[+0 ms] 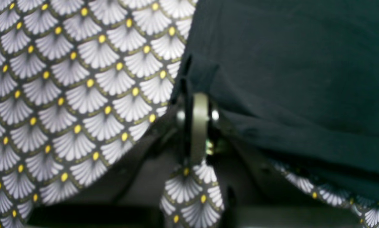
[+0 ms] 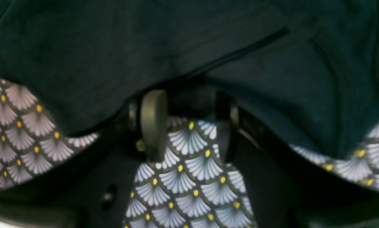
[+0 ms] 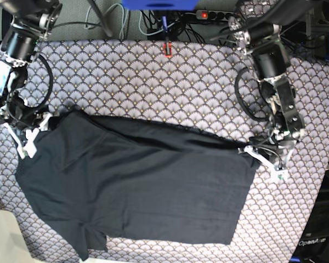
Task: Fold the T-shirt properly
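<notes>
Cloth (image 3: 153,82) printed with grey-white scallop fans, each tipped by a small yellow dot on a dark ground, covers the whole work surface and lies flat. On it sprawls the T-shirt (image 3: 137,186), plain dark charcoal, soft and matte, with shallow creases; it stretches sideways across the lower middle of the base view, a short sleeve jutting at the bottom and one long ridge of fabric running along its upper edge.

At the shirt's end on that view's right, the left gripper (image 3: 257,150) sits right at the corner, its olive fingers pressed together on a pinch of the dark hem, which the left wrist view shows bunched above the fingertips (image 1: 199,104).

At the opposite end, the right gripper (image 3: 35,129) moves above the shirt's upper corner. Its jaws stand partly apart, patterned cloth showing between them, and the dark edge lies beneath the fingertips (image 2: 154,104); they hold no fabric yet.
</notes>
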Controlling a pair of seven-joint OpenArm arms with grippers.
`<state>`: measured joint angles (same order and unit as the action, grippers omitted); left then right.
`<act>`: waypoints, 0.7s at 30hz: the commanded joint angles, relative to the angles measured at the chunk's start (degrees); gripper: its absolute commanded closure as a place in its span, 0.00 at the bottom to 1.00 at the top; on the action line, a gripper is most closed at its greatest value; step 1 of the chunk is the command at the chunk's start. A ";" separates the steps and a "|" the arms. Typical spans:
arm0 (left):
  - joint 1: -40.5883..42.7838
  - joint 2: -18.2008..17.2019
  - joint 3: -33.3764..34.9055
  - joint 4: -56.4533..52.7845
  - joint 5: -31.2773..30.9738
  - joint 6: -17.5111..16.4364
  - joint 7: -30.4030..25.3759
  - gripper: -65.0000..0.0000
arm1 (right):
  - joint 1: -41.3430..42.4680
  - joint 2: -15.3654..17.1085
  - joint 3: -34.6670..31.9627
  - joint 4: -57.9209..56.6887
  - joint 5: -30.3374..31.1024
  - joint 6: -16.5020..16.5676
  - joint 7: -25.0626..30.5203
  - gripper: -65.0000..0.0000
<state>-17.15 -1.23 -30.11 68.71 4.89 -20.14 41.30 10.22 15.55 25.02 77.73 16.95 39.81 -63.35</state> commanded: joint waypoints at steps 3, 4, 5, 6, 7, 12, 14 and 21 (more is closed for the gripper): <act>-1.53 -0.48 0.17 0.88 -0.62 -0.21 -1.17 1.00 | 1.17 0.67 0.26 5.83 1.38 0.19 -0.43 0.58; -1.53 -0.48 0.17 0.88 -0.62 -0.21 -1.17 1.00 | 1.17 0.23 0.26 6.88 1.38 0.19 -1.48 0.58; -1.53 -0.48 0.17 0.88 -0.62 -0.21 -1.17 1.00 | 1.43 0.05 0.26 7.32 1.38 0.19 -2.36 0.58; -1.53 -0.48 0.17 0.88 -0.62 -0.21 -1.17 1.00 | 1.52 -0.12 0.35 7.50 1.38 0.19 -2.80 0.58; -1.53 -0.48 0.17 0.88 -0.62 -0.21 -1.17 1.00 | 1.52 -0.12 0.35 7.50 1.38 0.19 -2.98 0.58; -1.53 -0.48 0.17 0.88 -0.62 -0.21 -1.17 1.00 | 1.17 -1.27 0.35 7.50 1.38 0.19 -2.98 0.58; -1.09 -0.48 0.17 0.88 -0.62 -0.21 -1.17 1.00 | 0.99 -1.71 0.79 7.50 1.38 0.19 -2.98 0.58; -0.83 -0.48 0.17 0.96 -0.62 -0.21 -1.17 1.00 | 0.46 -3.38 1.23 7.50 3.75 0.19 -3.07 0.58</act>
<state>-16.69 -1.23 -30.09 68.71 4.89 -20.14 41.32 9.61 11.35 26.17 84.27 19.99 39.83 -67.07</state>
